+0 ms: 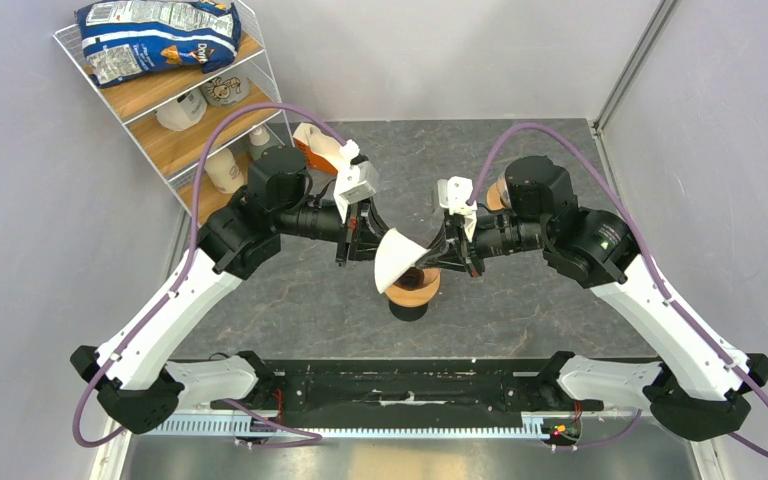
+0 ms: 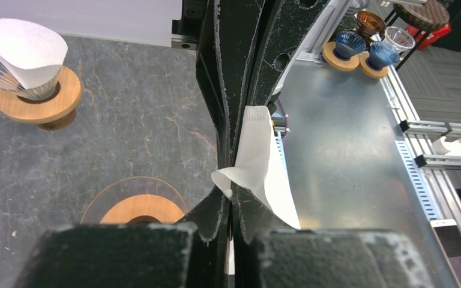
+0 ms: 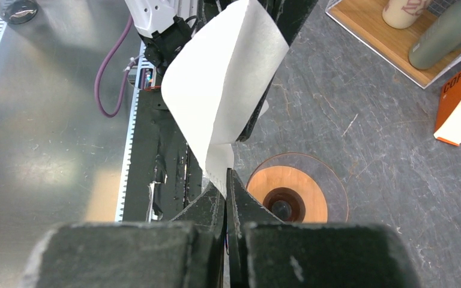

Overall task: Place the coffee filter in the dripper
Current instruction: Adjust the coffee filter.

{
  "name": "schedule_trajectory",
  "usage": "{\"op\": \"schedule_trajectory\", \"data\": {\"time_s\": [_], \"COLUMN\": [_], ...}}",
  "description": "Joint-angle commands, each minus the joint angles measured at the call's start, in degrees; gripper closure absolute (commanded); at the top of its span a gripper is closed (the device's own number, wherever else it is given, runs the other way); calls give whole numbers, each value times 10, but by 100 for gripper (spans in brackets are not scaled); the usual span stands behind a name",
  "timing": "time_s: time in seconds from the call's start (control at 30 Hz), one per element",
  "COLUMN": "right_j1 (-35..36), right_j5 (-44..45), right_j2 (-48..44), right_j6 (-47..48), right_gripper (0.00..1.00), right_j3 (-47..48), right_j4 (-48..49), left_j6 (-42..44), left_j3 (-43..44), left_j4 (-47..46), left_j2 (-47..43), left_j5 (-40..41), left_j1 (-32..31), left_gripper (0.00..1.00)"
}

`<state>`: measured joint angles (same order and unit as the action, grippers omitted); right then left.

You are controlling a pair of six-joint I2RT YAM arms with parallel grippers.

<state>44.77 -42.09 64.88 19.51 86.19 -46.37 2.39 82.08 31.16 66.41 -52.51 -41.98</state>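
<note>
Tearing is the main risk in the top external view. The thin cream-white paper cone of the coffee filter hangs between the left jaws and the right jaws, each clamped on an opposite edge of it. It sits just above the clear glass funnel-shaped dripper with its round light-brown wooden collar, which stands on the grey stone-patterned bench. If either arm pulls away while both grips hold, the paper would likely rip or crease. From the left wrist, the left jaws are pressed together on a folded flap of the coffee filter, and the dripper lies low and to the left rather than under the paper. A release here could drop the cone onto the rim or the bench. A second wooden-collared glass dripper, holding a white filter, stands well apart and could be taken for the target. From the right wrist, the right jaws pinch the coffee filter at its lower corner, with the dripper just beside and below. The cone looks flattened, so it might lodge across the mouth instead of seating, and pushing it down could tip the dripper.
</note>
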Motion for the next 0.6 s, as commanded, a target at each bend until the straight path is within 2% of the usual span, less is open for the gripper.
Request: {"op": "schedule_trajectory", "data": {"time_s": [0.0, 0.27, 0.33, 0.57], "right_j1": [2, 2, 2, 2], "right_j5": [19, 35, 35, 30], "right_j2": [-14, -21, -24, -34], "right_j6": [2, -10, -8, 2], "right_gripper": [100, 100, 97, 100], "right_j3": [19, 14, 13, 6], "right_j4": [9, -1, -4, -9], "left_j6": [-19, -11, -6, -1], "left_j3": [-4, -1, 6, 13], "left_j4": [-1, 17, 27, 36], "left_j2": [-16, -40, -38, -32], "left_j5": [15, 20, 18, 12], "left_j1": [4, 25, 36, 61], "left_gripper": [98, 98, 98, 98]}}
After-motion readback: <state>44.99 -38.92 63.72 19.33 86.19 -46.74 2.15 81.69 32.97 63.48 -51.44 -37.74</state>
